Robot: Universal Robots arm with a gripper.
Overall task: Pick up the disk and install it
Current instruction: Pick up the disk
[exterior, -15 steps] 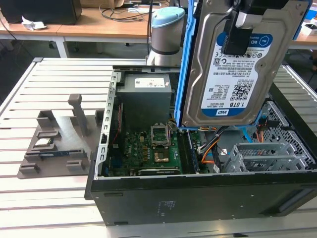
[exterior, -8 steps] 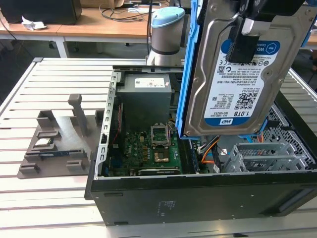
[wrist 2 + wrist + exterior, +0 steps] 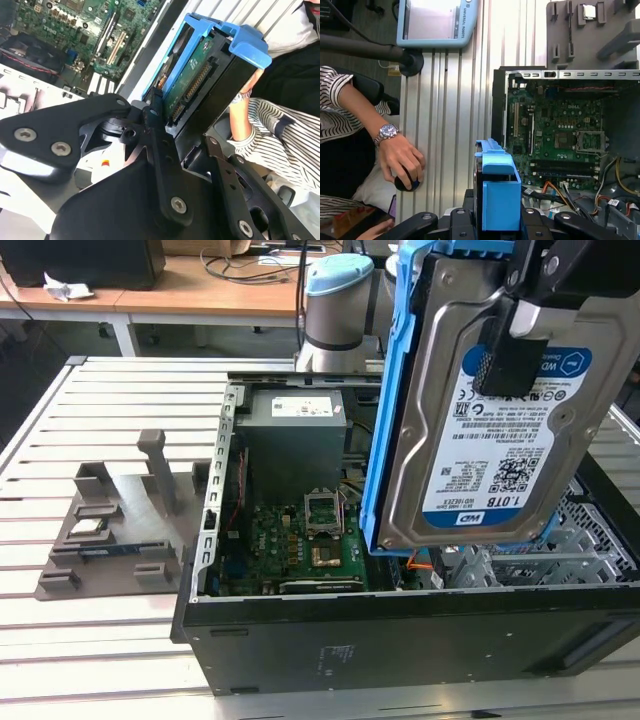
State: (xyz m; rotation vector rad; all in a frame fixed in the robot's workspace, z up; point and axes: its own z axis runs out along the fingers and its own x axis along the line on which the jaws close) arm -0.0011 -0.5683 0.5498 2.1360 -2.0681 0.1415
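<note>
The end effector (image 3: 186, 131) is clamped on the disk (image 3: 470, 440), seemingly hanging above the open computer case (image 3: 330, 650).

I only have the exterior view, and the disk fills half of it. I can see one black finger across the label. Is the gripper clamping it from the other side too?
Observer: Yes. In the second wrist view the gripper is shut on the disk, with black fingers against two opposite sides.
Operator: Is anything near the case that I can't see?
Observer: In the first wrist view a person's hand rests on a small dark round object on the slatted table, apart from the open case.
</note>
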